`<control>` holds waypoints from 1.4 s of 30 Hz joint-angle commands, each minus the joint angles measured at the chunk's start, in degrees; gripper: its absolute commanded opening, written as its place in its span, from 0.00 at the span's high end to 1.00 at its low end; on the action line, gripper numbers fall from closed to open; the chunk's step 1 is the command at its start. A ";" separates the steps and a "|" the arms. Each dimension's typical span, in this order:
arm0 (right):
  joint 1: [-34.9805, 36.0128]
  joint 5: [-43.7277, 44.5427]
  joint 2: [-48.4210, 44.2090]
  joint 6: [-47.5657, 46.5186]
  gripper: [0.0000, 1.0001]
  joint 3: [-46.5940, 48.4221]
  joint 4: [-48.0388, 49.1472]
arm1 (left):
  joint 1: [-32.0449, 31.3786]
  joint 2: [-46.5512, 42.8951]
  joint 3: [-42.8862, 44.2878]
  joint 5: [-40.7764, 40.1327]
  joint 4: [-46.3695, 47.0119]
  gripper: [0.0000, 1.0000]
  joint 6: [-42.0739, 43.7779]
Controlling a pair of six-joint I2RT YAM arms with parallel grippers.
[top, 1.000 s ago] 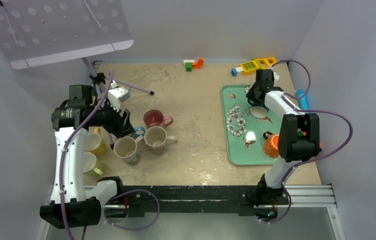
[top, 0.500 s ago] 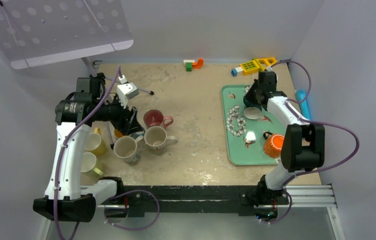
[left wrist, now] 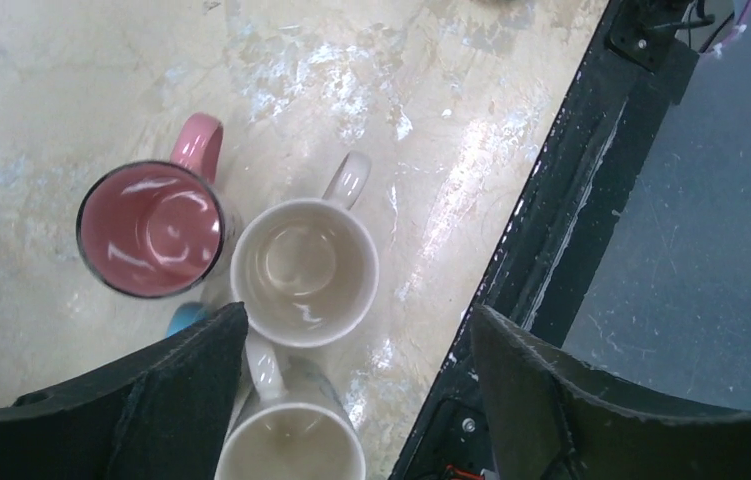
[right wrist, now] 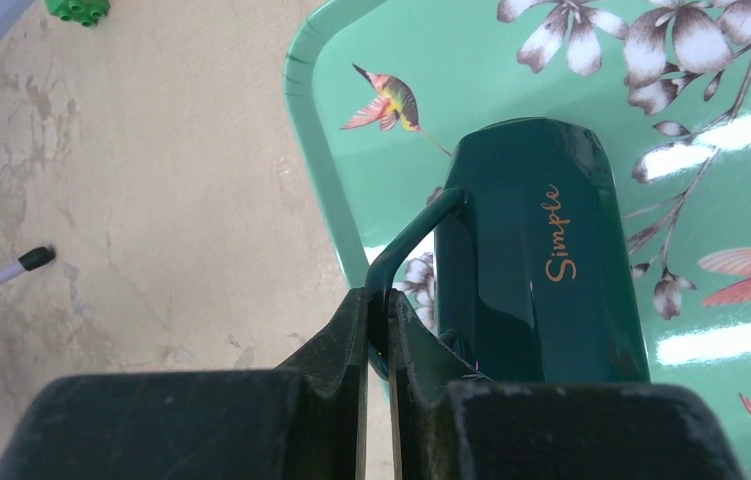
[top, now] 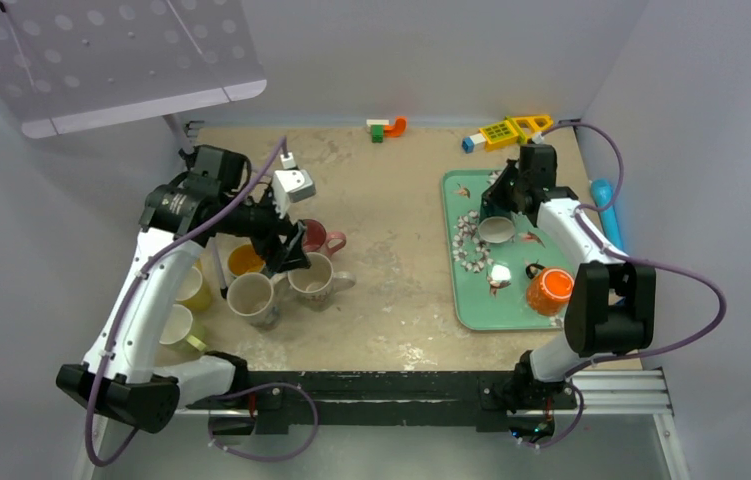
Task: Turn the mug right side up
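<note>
A dark green mug (right wrist: 541, 260) with gold "Simple" lettering hangs over the green floral tray (right wrist: 321, 140). My right gripper (right wrist: 378, 310) is shut on its thin handle (right wrist: 406, 240). In the top view the mug (top: 497, 229) shows its pale inside toward the camera, over the tray's far part (top: 471, 310), with my right gripper (top: 504, 198) just behind it. My left gripper (left wrist: 356, 390) is open and empty, hovering over a cluster of upright mugs: a pink one (left wrist: 151, 228) and two cream ones (left wrist: 303, 272) (left wrist: 291, 455). It also shows in the top view (top: 286, 250).
An orange mug (top: 545, 290) sits on the tray. Yellow mugs (top: 191, 285) (top: 179, 325) and an orange-lined mug (top: 245, 259) stand at the left. Toys (top: 387, 128) (top: 506, 130) lie along the back wall. A stand's leg lies left of the tray.
My left arm swung right and forward, now over the mug cluster. My right gripper shifted the green mug slightly left and nearer over the tray, its opening turning up.
</note>
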 commanded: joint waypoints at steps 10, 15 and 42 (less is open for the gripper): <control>0.17 -4.13 -8.45 7.94 1.00 1.15 2.79 | -24.88 9.48 5.66 -16.49 21.65 0.01 -3.49; 0.12 -2.37 -9.83 12.87 1.00 -0.54 3.26 | -31.20 16.97 7.02 -20.70 33.76 0.00 -5.35; 0.11 -2.48 -27.91 36.87 1.00 -11.08 1.16 | -40.68 49.59 20.00 -26.23 64.04 0.00 -7.94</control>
